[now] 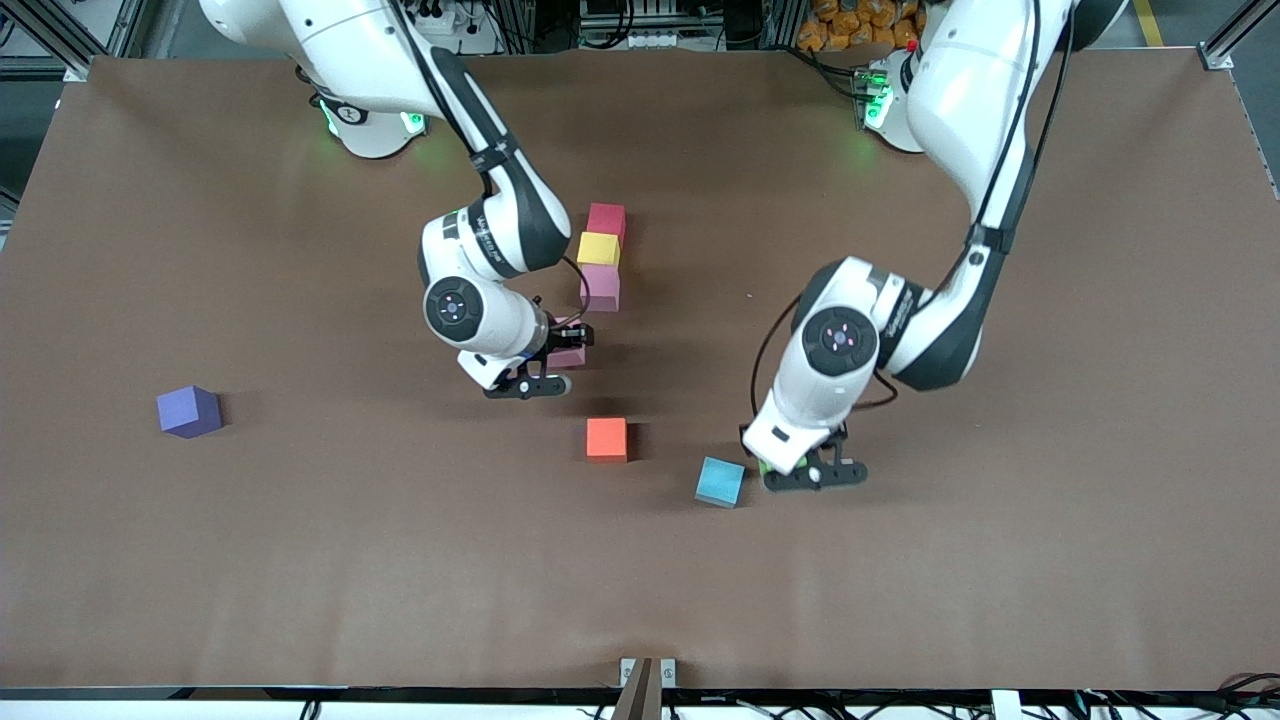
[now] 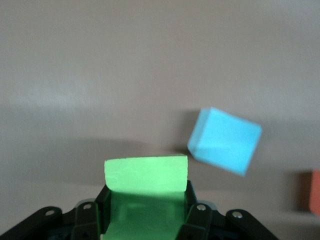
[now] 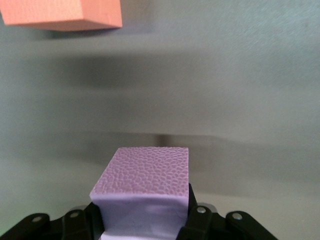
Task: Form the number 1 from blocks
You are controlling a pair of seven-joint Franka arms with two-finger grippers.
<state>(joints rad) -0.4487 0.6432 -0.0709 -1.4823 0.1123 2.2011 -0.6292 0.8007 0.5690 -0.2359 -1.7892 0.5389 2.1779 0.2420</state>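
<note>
Three blocks stand in a line: dark red (image 1: 606, 219), yellow (image 1: 598, 248) and pink (image 1: 600, 288). My right gripper (image 1: 563, 350) (image 3: 144, 210) is shut on a second pink block (image 1: 570, 356) (image 3: 145, 182), low over the table just off the pink end of that line. My left gripper (image 1: 778, 468) (image 2: 146, 197) is shut on a green block (image 1: 763, 466) (image 2: 146, 174), well above the table beside the light blue block (image 1: 720, 481) (image 2: 225, 141). In the front view the gripper hides most of the green block.
An orange block (image 1: 607, 438) (image 2: 315, 192) (image 3: 65, 14) lies between the two grippers, nearer to the front camera than the line. A purple block (image 1: 188, 411) sits alone toward the right arm's end of the brown table (image 1: 1000, 560).
</note>
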